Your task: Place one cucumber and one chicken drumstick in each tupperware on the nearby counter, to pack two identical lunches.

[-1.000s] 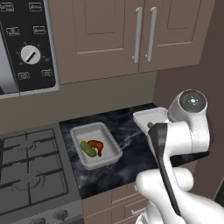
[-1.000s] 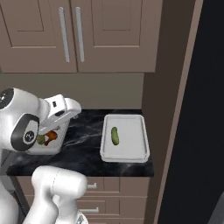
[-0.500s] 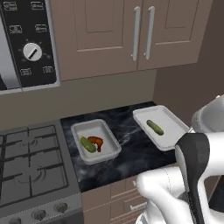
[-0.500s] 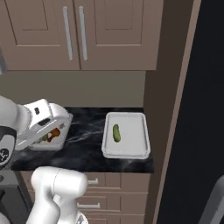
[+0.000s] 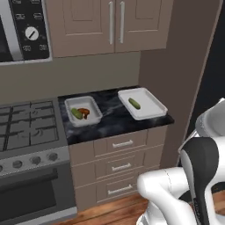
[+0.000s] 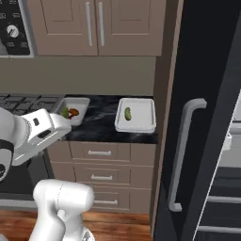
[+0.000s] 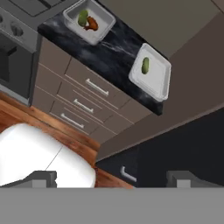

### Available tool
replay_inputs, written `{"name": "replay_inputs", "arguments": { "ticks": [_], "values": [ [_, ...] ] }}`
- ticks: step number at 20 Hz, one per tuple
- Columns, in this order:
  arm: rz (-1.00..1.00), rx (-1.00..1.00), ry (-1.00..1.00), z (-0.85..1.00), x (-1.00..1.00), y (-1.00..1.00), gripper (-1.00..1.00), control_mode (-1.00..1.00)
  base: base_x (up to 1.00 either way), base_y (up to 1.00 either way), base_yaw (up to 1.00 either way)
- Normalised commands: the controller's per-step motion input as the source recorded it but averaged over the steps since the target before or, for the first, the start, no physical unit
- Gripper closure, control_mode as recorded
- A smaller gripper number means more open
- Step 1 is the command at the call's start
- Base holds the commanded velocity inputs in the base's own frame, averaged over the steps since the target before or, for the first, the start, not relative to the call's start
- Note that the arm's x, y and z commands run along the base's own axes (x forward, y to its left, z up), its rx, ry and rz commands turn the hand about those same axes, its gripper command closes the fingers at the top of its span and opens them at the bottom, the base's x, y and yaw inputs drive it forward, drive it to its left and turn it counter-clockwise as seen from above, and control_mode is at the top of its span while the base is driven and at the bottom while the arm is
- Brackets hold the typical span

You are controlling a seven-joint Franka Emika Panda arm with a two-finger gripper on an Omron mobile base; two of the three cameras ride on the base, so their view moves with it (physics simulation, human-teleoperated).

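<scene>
Two white tupperwares stand on the black marbled counter point(image 5: 112, 118). The left tupperware point(image 5: 90, 100) holds a cucumber point(image 5: 76, 113) and a brown chicken drumstick point(image 5: 85, 112). The right tupperware point(image 5: 148, 108) holds a single cucumber point(image 5: 134, 103). In the hand view my gripper point(image 7: 114, 179) is open and empty, well back from the counter point(image 7: 116, 52) and high over the floor. Far ahead of it lie the left tupperware point(image 7: 99, 13) with its cucumber point(image 7: 83, 17) and drumstick point(image 7: 92, 24), and the right tupperware point(image 7: 156, 82) with its cucumber point(image 7: 145, 65). My white hand point(image 6: 43, 131) hangs in front of the drawers.
A gas stove point(image 5: 26, 127) with an oven below adjoins the counter on the left. Brown drawers point(image 5: 121, 145) sit under the counter, wall cabinets point(image 5: 110, 22) above. A tall brown panel point(image 5: 176, 66) and the black fridge door point(image 6: 188, 150) bound the right side.
The whole picture has shifted: the base has backed away from the counter, so drawers and floor now show. The arm has drawn back from over the tupperwares. Their contents have not moved.
</scene>
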Motion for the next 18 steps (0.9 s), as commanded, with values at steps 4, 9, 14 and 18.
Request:
{"name": "replay_inputs", "arguments": {
  "ticks": [4, 9, 14, 18],
  "values": [
    [0.0, 0.0, 0.0, 0.0, 0.0, 0.0, -1.0, 1.0, -1.0, -0.88, 0.0],
    [0.0, 0.0, 0.0, 0.0, 0.0, 0.0, -1.0, 1.0, -1.0, -1.0, 0.0],
    [0.0, 0.0, 0.0, 0.0, 0.0, 0.0, -1.0, 1.0, -0.7, -1.0, 0.0],
    [0.0, 0.0, 0.0, 0.0, 0.0, 0.0, -1.0, 1.0, -0.06, -1.0, 0.0]
  ]
}}
